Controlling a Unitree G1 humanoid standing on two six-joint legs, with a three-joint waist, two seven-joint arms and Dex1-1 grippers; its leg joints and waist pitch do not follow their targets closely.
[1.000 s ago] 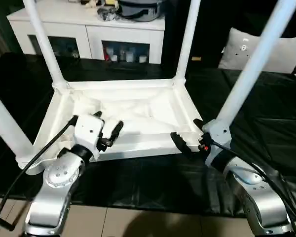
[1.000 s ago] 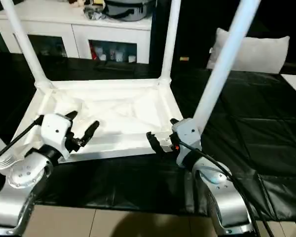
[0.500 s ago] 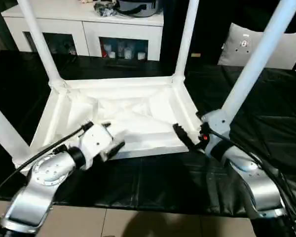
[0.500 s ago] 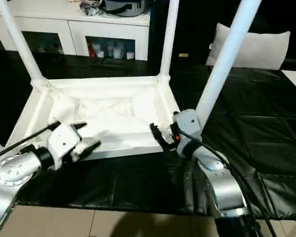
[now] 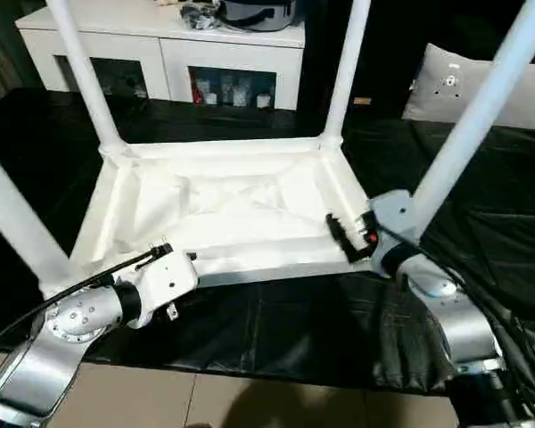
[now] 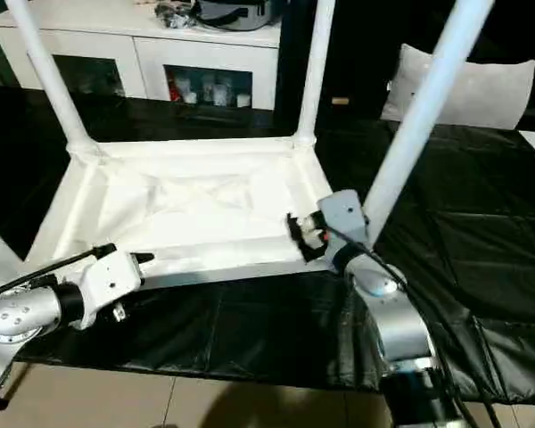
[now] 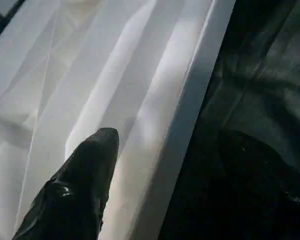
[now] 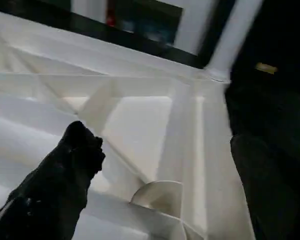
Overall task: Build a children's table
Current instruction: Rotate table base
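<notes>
The children's table lies upside down on a black mat, its white ribbed tabletop (image 5: 223,205) facing up. All of its legs stand upright in the corner sockets: far left leg (image 5: 80,71), far right leg (image 5: 343,71), near right leg (image 5: 477,116), near left leg (image 5: 9,223). My left gripper (image 7: 172,142) is open astride the near rim, one finger over the ribbed inside and the other over the mat. Open too, my right gripper (image 8: 162,137) straddles the rim by the near right corner socket (image 5: 392,214). Neither gripper holds anything.
A white cabinet with glass doors (image 5: 169,53) stands behind the table, with a dark bag (image 5: 254,11) on top. A grey cushion (image 5: 455,89) lies at the back right. The black mat (image 5: 276,330) ends at tiled floor (image 5: 250,401) near me.
The left gripper has moved back to the tabletop's near rim, the right one slightly forward. The left one dropped and turned so its fingers straddle the rim; the right one slid toward the near right corner. The camera shifted slightly.
</notes>
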